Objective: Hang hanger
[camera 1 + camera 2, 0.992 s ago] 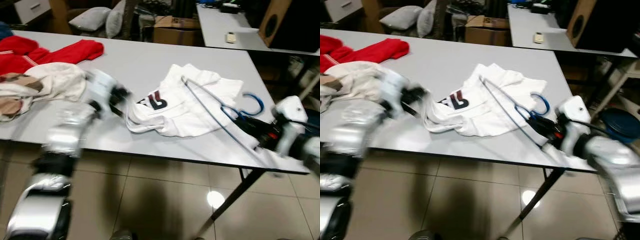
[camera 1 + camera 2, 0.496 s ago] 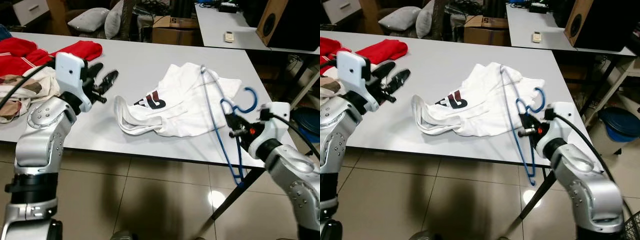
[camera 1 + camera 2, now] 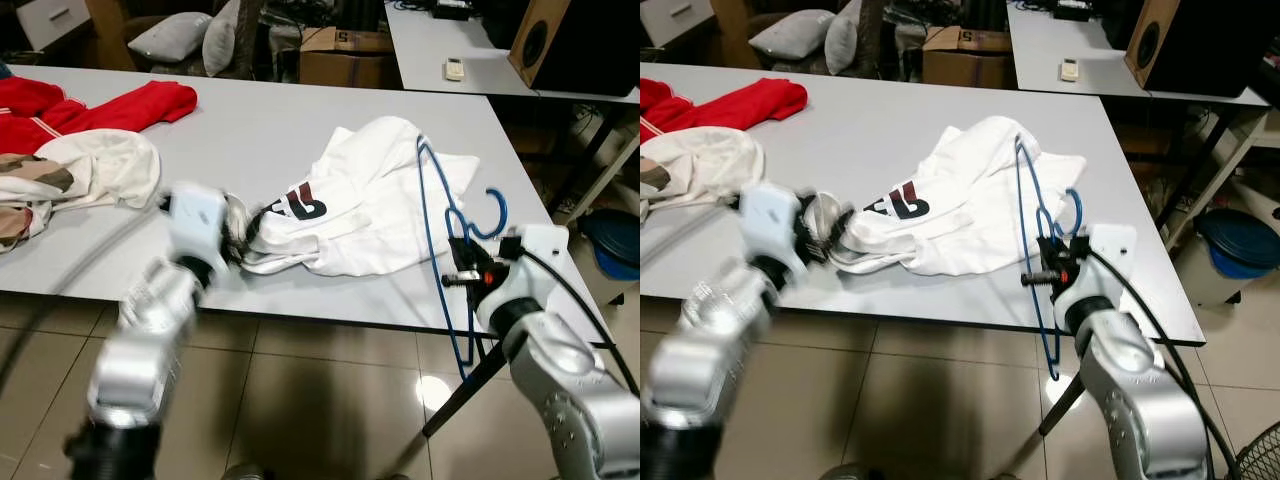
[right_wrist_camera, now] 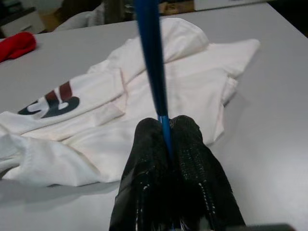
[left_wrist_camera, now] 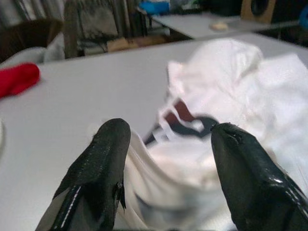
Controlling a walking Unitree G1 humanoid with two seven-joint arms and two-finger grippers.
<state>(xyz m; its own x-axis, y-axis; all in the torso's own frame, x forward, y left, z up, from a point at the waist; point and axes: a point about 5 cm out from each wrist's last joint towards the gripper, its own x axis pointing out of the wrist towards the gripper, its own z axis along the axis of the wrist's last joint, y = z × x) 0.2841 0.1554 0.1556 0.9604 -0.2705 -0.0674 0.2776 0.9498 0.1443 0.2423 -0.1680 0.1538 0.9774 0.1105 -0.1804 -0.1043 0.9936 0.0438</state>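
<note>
A blue wire hanger (image 3: 425, 200) stands on edge across the right part of a white T-shirt (image 3: 360, 200) with a dark logo, which lies crumpled on the grey table (image 3: 250, 130). My right gripper (image 3: 462, 275) is shut on the hanger just below its hook, near the table's front right edge; the wrist view shows the blue wire (image 4: 150, 57) pinched between the fingers (image 4: 192, 159). The hanger's lower corner hangs past the table edge. My left gripper (image 5: 168, 130) is open, right at the shirt's bunched hem (image 5: 183, 163), its arm blurred.
Red clothing (image 3: 120, 105) and a cream garment (image 3: 100, 165) lie at the table's left. Behind stand a second table (image 3: 450, 40), a cardboard box (image 3: 340, 55), pillows (image 3: 180, 35) and a speaker (image 3: 560, 45). A blue bin (image 3: 612, 235) sits right. Tiled floor lies in front.
My left arm moved from beside the shirt over to its hem. The right gripper tipped the hanger up from lying slanted to standing on edge and keeps hold.
</note>
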